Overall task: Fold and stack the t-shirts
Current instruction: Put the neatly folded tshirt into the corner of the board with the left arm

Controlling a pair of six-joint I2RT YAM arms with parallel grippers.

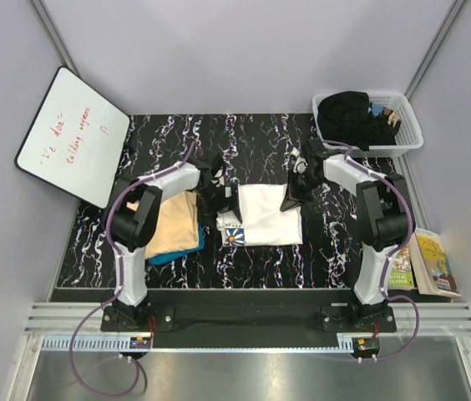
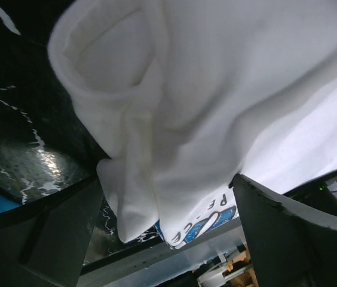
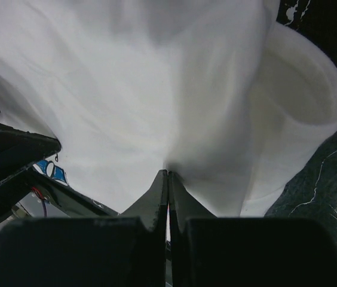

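The white t-shirt (image 1: 262, 213) lies folded on the table's middle, its blue daisy print (image 1: 234, 235) at the near left corner. My left gripper (image 1: 219, 203) is at the shirt's left edge, jaws wide open; in its wrist view a rolled white fold (image 2: 156, 119) and the blue print (image 2: 207, 226) hang between the fingers (image 2: 55, 236), touching neither. My right gripper (image 1: 291, 199) is at the shirt's right edge, shut on a pinch of white cloth (image 3: 174, 107) at its tips (image 3: 168, 173). A pale peach t-shirt (image 1: 173, 221) lies folded on a teal-blue one (image 1: 171, 256) to the left.
A whiteboard (image 1: 73, 135) leans at the back left. A white basket (image 1: 407, 125) holding dark clothes stands at the back right. Books (image 1: 426, 263) lie at the table's right edge beside the right arm. The tabletop (image 1: 252, 138) is black with white streaks.
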